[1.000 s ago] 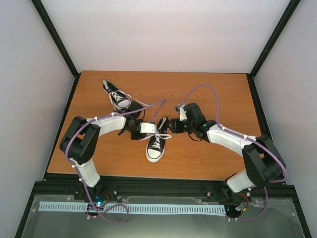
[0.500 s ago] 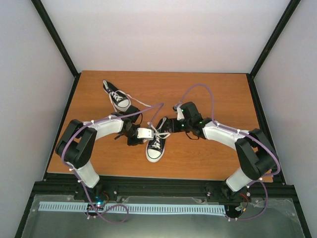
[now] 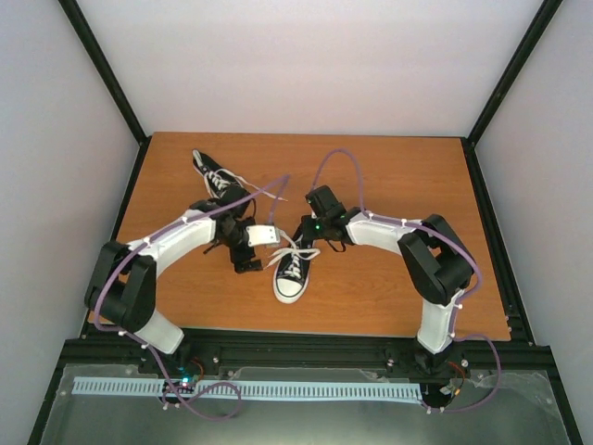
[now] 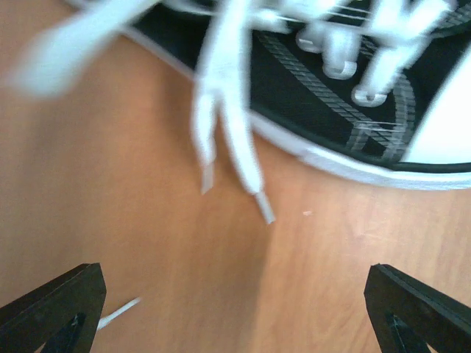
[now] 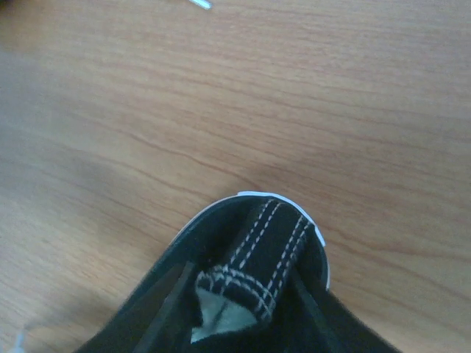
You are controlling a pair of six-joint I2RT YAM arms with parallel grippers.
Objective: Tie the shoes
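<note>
Left gripper (image 4: 235, 309) is standing wide open and holding nothing, fingertips (image 4: 55, 305) over bare wood just beside the near shoe (image 3: 291, 269). Loose laces (image 4: 221, 125), blurred, are trailing off that shoe's side onto the tabletop (image 3: 398, 278). Right gripper (image 3: 309, 225) is sitting at this shoe's heel. Its fingers are blurred in its own view, so can't tell how open it is or whether it's gripping. Near shoe is lying mid-tabletop, toe pointing at the near edge. Second shoe (image 3: 219, 181) is lying toward the far left corner.
</note>
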